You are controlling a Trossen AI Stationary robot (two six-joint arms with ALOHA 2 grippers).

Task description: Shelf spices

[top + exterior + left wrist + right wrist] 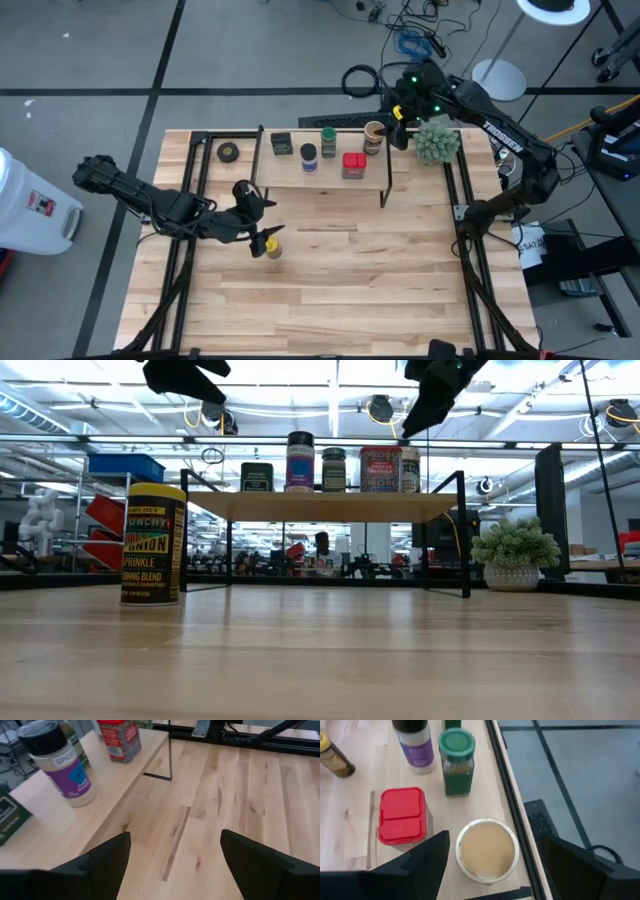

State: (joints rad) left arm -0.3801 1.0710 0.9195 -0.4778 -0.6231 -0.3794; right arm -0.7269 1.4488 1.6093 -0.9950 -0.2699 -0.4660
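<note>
High view shows the yellow-lidded jar (274, 244) alone on the table before the shelf (320, 178), just beside the wide-open, empty left gripper (257, 222), which should straddle it squarely before closing; the right gripper (392, 122), open and empty, hovers over the tan-lidded jar (375, 133).

The desk (330, 290) carries the shelf (325, 180) at twelve o'clock, holding five spices; the yellow-lidded jar (273, 246) stands at nine, tape roll (228, 152) at eleven.

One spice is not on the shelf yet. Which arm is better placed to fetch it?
Probably left: the left gripper, open, hovers beside the yellow-lidded jar on the table; the right gripper is over the shelf.
</note>
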